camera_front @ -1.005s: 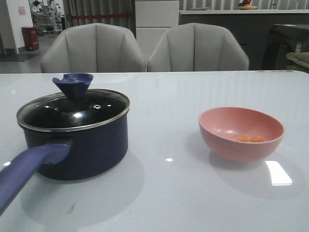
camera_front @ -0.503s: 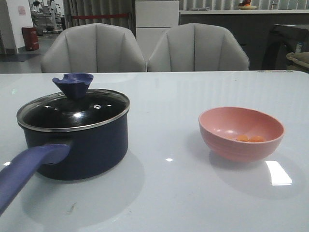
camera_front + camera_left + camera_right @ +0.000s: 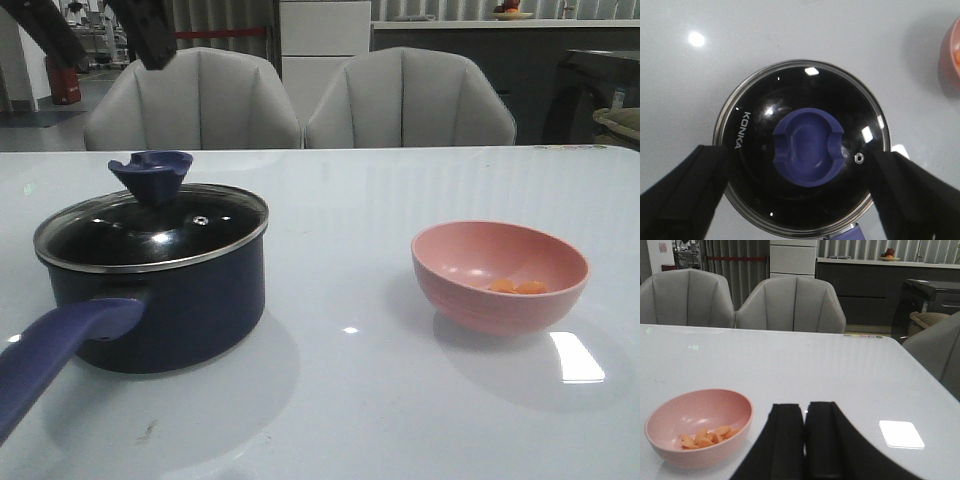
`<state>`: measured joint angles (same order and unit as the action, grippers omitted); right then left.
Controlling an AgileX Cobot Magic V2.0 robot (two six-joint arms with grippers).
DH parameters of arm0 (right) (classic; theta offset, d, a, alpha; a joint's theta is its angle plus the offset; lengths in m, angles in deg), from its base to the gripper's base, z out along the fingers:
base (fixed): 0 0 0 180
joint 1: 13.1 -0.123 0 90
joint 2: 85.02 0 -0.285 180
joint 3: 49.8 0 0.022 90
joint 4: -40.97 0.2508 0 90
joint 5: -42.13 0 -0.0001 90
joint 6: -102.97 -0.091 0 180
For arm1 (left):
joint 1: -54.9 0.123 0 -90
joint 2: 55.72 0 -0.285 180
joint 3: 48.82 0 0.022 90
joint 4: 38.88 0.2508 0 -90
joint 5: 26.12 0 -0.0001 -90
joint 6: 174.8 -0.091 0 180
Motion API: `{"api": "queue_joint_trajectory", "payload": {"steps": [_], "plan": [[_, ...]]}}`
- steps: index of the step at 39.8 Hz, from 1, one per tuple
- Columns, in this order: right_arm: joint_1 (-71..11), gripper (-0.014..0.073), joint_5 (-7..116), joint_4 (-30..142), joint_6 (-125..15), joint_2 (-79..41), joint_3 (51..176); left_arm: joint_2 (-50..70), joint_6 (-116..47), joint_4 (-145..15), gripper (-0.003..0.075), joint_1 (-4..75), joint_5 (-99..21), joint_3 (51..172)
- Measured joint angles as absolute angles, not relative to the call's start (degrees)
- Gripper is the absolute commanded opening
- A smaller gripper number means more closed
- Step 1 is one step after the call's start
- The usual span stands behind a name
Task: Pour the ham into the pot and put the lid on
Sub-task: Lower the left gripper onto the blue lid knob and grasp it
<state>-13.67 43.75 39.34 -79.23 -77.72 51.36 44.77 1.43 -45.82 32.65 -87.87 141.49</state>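
The navy pot stands at the left of the table, its purple-blue handle pointing toward the front. The glass lid with blue knob sits on it. The ham, a few orange chunks, lies in the pink bowl at the right. My left gripper is open, high above the pot. In the left wrist view it is centred over the lid and knob, well clear of them. My right gripper is shut and empty, beside the bowl holding ham.
Two grey chairs stand behind the table's far edge. A bright light reflection lies on the glossy white tabletop to the right of the bowl.
My left gripper's open fingers have come into the top left of the front view, above the pot. Pot, lid, bowl and ham have not moved.
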Motion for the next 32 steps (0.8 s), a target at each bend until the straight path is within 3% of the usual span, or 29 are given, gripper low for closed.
{"api": "queue_joint_trajectory", "payload": {"steps": [13,32], "plan": [[-13.67,0.0158,43.75,39.34,-79.23,-77.72,51.36,56.60,1.31,-44.42,0.0613,29.88,-96.47,149.93],[-13.67,0.0158,43.75,39.34,-79.23,-77.72,51.36,62.44,1.31,-44.06,0.0607,29.88,-96.77,150.53]]}}
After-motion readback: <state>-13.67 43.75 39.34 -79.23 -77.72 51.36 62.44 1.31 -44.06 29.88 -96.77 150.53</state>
